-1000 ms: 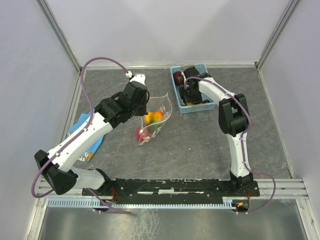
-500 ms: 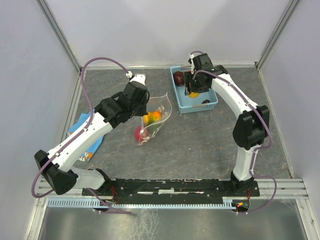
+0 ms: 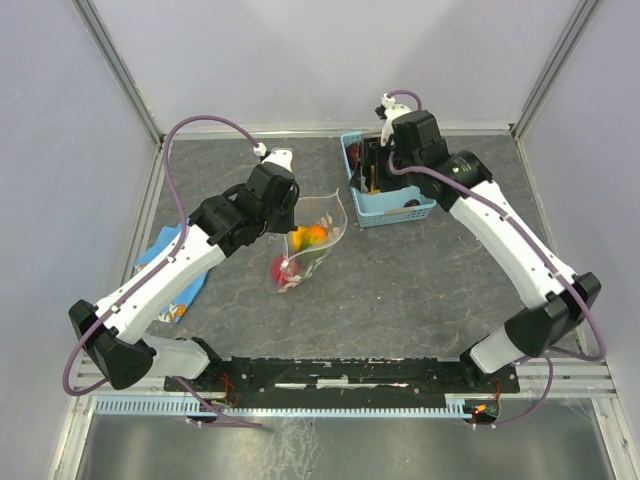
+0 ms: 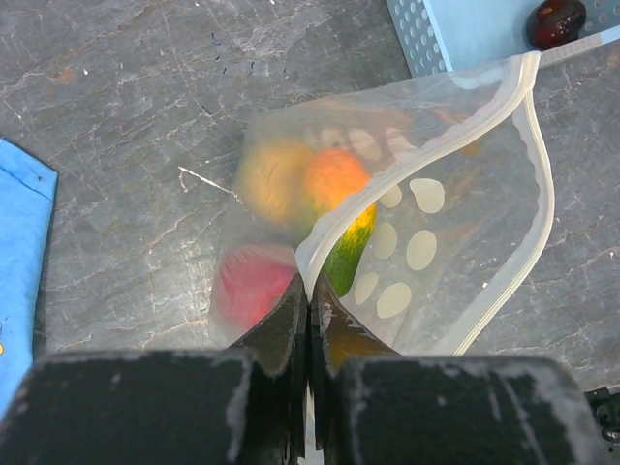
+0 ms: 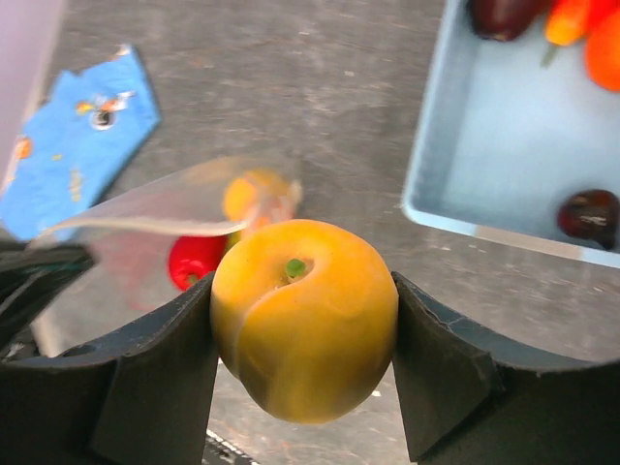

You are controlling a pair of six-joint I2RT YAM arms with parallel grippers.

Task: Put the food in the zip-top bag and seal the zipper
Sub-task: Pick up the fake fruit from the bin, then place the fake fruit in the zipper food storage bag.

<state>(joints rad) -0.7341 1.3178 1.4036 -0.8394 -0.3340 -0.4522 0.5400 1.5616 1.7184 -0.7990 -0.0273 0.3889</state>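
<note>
The zip-top bag [image 3: 312, 235] lies mid-table with its mouth held open toward the basket. My left gripper [image 4: 310, 294] is shut on the bag's near mouth edge; the whitish zipper [image 4: 539, 165] curves along the far edge. Inside the bag [image 4: 426, 203] are an orange fruit [image 4: 334, 179], a yellow one [image 4: 269, 179], a red one [image 4: 247, 291] and a green-yellow piece [image 4: 349, 247]. My right gripper [image 5: 305, 329] is shut on a round yellow fruit [image 5: 305, 320], held in the air over the basket's left side [image 3: 372, 170]. The bag [image 5: 165, 205] shows below it to the left.
The light-blue basket [image 3: 392, 212] stands at the back, right of the bag. It holds two dark maroon fruits [image 5: 591, 215] and orange pieces [image 5: 603, 48]. A blue cloth [image 3: 170, 275] lies at the left under my left arm.
My right gripper has risen out of the basket with the yellow fruit, and its arm has swung out to the right. The left gripper and the bag have stayed put.
</note>
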